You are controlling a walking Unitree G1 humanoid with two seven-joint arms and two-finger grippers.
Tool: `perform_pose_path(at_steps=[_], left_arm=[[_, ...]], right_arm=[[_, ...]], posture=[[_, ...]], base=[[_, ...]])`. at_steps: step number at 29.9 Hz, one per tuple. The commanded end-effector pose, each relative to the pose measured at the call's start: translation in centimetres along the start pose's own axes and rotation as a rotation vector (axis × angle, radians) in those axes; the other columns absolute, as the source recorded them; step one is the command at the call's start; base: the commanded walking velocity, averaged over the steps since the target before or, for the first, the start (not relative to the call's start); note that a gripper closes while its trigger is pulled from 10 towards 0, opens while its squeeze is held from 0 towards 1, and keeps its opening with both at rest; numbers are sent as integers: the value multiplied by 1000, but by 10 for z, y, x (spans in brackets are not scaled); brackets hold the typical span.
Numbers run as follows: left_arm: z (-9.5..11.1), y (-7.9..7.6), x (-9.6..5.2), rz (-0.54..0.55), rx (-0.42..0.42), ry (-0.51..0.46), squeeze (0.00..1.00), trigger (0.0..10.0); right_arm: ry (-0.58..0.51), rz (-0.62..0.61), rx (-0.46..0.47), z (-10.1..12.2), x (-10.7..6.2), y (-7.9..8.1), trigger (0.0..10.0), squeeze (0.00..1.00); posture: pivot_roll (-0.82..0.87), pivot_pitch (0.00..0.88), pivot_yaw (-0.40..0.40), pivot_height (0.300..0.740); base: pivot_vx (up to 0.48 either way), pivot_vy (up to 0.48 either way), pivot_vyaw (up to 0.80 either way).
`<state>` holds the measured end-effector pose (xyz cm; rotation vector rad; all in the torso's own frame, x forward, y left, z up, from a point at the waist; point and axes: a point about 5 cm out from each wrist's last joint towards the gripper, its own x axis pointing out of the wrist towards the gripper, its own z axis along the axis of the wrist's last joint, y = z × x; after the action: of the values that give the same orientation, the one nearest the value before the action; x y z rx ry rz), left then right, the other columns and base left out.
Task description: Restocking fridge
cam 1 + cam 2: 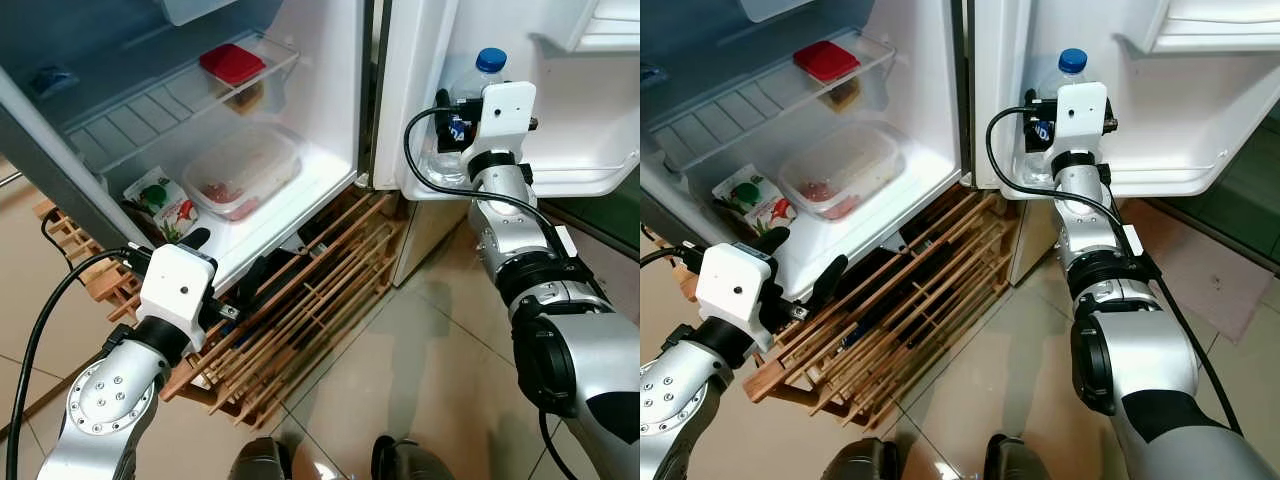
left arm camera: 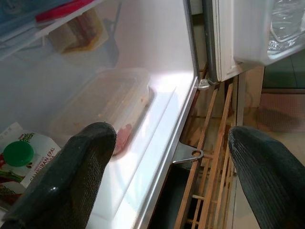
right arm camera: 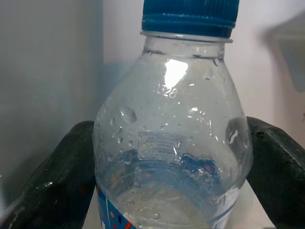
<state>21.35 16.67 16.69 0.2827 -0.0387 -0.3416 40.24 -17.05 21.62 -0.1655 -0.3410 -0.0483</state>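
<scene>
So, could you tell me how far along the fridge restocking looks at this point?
Already inside: a red-lidded container on the wire shelf, and a clear food tub and a carton on the fridge floor. In hand: the right gripper is closed on a blue-capped water bottle at the door shelf. Left: releasing the bottle and shutting the door. The left gripper hovers open, empty.

The clear water bottle (image 3: 171, 143) has the small raised number "3528" on its shoulder. The carton (image 2: 24, 162) with the green cap has words too blurry to read.
</scene>
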Motion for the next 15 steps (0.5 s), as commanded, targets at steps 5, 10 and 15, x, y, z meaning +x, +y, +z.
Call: perform_pose_path(at_steps=[5, 10, 15], left_arm=[[-3, -1, 1, -17, 12, 17, 0, 10000], [-3, 0, 2, -19, 14, 15, 0, 10000], [-3, 0, 4, -20, 14, 13, 0, 10000]], right_arm=[[12, -15, 7, -1, 0, 0, 10000, 1000], [13, -17, 10, -3, -1, 0, 10000, 1000], [11, -15, 10, -2, -1, 1, 10000, 1000]], posture=[[251, 155, 68, 740], [249, 154, 68, 740], [243, 153, 65, 740]], base=[[0, 0, 0], [0, 0, 0], [0, 0, 0]])
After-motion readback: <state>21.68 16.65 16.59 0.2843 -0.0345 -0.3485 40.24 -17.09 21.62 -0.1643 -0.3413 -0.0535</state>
